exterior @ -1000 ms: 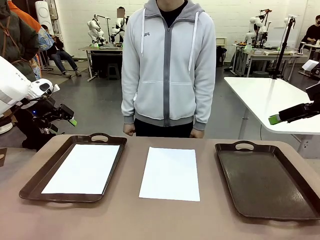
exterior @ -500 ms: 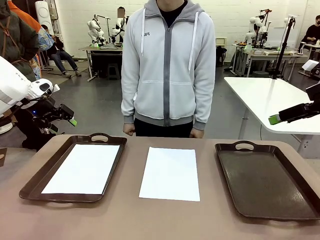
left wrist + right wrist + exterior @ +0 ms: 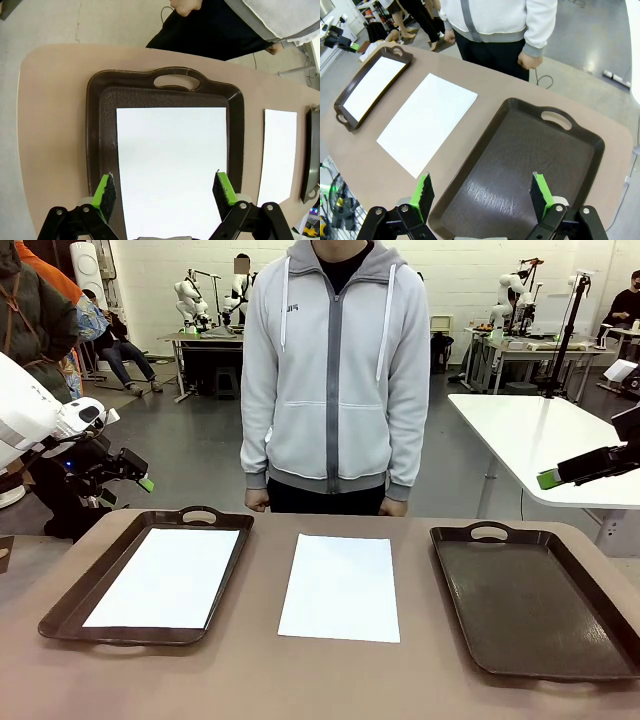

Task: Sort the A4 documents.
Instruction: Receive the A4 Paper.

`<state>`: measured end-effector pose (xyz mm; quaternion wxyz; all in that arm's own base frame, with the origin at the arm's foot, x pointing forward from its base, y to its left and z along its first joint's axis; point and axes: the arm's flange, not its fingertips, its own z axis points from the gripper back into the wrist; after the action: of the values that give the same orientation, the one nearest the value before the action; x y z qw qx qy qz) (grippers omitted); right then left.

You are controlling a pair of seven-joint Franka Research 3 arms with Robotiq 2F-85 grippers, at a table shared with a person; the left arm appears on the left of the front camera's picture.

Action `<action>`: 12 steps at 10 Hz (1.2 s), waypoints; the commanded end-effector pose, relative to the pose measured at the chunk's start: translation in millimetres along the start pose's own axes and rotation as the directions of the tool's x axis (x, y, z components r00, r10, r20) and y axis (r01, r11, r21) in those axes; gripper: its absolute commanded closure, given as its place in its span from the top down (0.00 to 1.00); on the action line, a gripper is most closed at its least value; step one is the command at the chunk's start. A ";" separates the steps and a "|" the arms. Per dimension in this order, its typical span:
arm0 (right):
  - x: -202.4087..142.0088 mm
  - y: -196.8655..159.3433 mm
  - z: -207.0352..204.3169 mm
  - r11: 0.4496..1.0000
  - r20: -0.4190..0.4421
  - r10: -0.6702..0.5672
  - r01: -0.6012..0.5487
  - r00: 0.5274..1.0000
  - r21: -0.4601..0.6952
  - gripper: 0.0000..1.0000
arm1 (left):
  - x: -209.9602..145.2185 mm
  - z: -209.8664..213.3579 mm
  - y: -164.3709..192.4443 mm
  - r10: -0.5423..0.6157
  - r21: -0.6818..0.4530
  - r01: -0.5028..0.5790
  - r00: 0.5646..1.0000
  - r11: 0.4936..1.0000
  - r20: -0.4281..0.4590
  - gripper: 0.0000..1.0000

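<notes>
— Left hand (image 3: 165, 189), right hand (image 3: 482, 192)?
— Both spread, empty. One blank A4 document (image 3: 165, 575) lies in the left tray (image 3: 62, 612); another sheet (image 3: 340, 585) on the worktop (image 3: 300, 680), between that and the right tray (image 3: 530, 610). Hoodie logo (image 3: 293, 309): unreadable.

- the left gripper (image 3: 164, 191), jaws wide apart, points toward a dark brown tray (image 3: 95, 150);
- one A4 document (image 3: 170, 150) lies flat inside this tray;
- a second A4 document (image 3: 278, 150) lies on the table (image 3: 50, 125), beside the tray

I saw one blank white A4 paper sheet (image 3: 163, 577) lying flat in the dark brown left tray (image 3: 200, 512), and a second white sheet (image 3: 341, 586) flat on the tan table (image 3: 300, 680) beside it.
</notes>
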<state>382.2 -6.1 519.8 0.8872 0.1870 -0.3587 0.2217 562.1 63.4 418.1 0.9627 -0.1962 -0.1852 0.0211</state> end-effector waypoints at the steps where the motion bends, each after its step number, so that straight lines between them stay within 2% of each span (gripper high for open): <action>1: -0.9 -1.1 -1.2 1.000 0.005 0.000 0.000 1.000 0.016 1.00 | -0.7 48.7 -73.1 -0.197 0.243 0.173 0.977 0.955 0.078 1.00; 2: -0.9 -1.1 -1.2 1.000 0.005 0.000 0.000 1.000 0.016 1.00 | -9.4 78.4 -112.7 -0.297 0.298 0.241 0.942 0.923 0.158 1.00; 3: -0.9 -1.1 -1.2 1.000 0.005 0.000 0.000 1.000 0.016 1.00 | -27.4 94.6 -147.7 -0.373 0.302 0.302 0.903 0.904 0.213 1.00; 5: -0.9 -1.1 -1.2 1.000 0.005 0.000 0.000 1.000 0.016 1.00 | -55.2 144.2 -161.3 -0.492 0.135 0.478 0.789 0.868 0.367 1.00; 6: -0.9 -1.1 -1.2 1.000 0.005 0.000 0.000 1.000 0.016 1.00 | -62.6 162.1 -162.8 -0.535 0.124 0.537 0.736 0.834 0.415 1.00; 7: -0.9 -1.1 -1.2 1.000 0.005 0.000 0.000 1.000 0.016 1.00 | -69.1 168.7 -164.3 -0.547 0.117 0.558 0.714 0.821 0.437 1.00; 9: -0.9 -1.1 -1.2 1.000 0.005 0.000 0.000 1.000 0.016 1.00 | -86.4 186.0 -145.7 -0.578 -0.010 0.632 0.715 0.775 0.393 1.00; 11: -0.9 -1.1 -1.2 1.000 0.005 0.000 0.000 1.000 0.016 1.00 | -102.8 195.8 -141.4 -0.605 -0.071 0.673 0.702 0.736 0.377 1.00; 12: -0.9 -1.1 -1.2 1.000 0.005 0.000 0.000 1.000 0.016 1.00 | -105.1 194.2 -143.4 -0.611 -0.065 0.664 0.718 0.745 0.334 1.00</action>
<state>382.2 -6.1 520.1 0.8873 0.1867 -0.3587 0.2218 389.8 -9.4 602.3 0.8476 -0.2058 -0.3944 -0.2895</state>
